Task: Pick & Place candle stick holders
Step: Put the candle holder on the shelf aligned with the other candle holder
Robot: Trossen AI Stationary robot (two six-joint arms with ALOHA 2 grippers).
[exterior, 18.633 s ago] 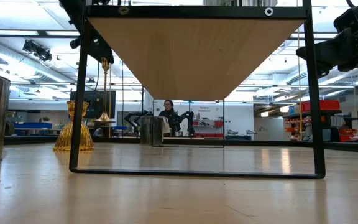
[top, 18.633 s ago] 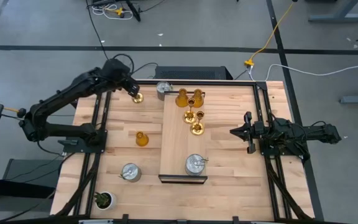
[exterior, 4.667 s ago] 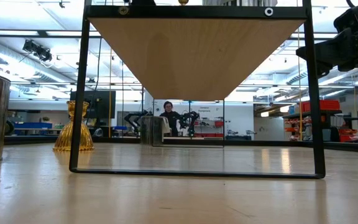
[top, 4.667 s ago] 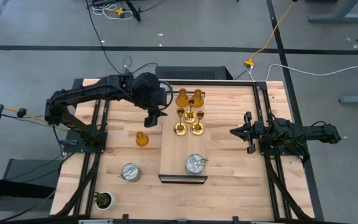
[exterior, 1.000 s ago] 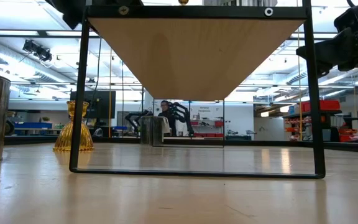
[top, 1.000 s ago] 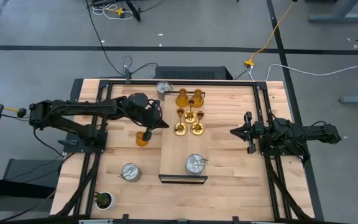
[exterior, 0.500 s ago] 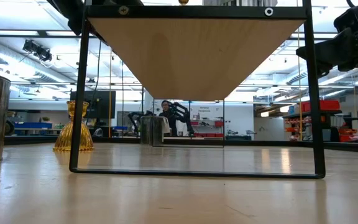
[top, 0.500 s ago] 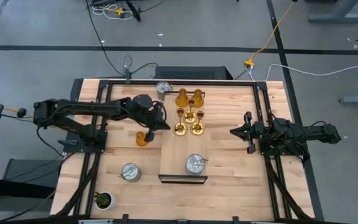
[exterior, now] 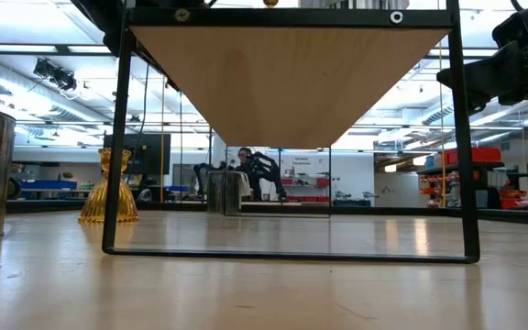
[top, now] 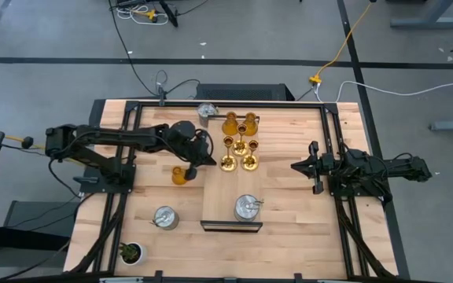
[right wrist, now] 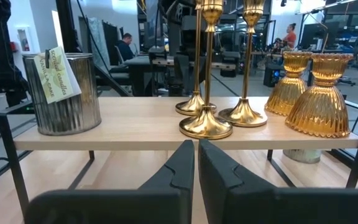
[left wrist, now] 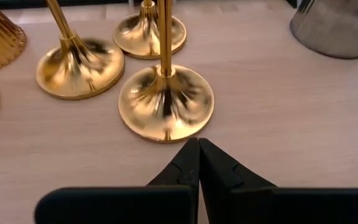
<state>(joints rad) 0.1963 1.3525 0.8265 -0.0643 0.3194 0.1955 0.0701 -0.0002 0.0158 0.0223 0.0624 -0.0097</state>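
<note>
Raised shelf sits mid-table. On it: three stemmed holders w/ two bell holders at their 12, one tin at 6. Off the shelf, on the table: bell holder at 9, tin at 7, tin at 11, plant further out at 7.

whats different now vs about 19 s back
The left gripper then held a gold holder at the table's far left corner; that holder now stands on the raised shelf with the other two. The gripper, shut and empty, is now over the shelf's left edge, just beside that holder. The right gripper, silver holders and plant have not moved.
</note>
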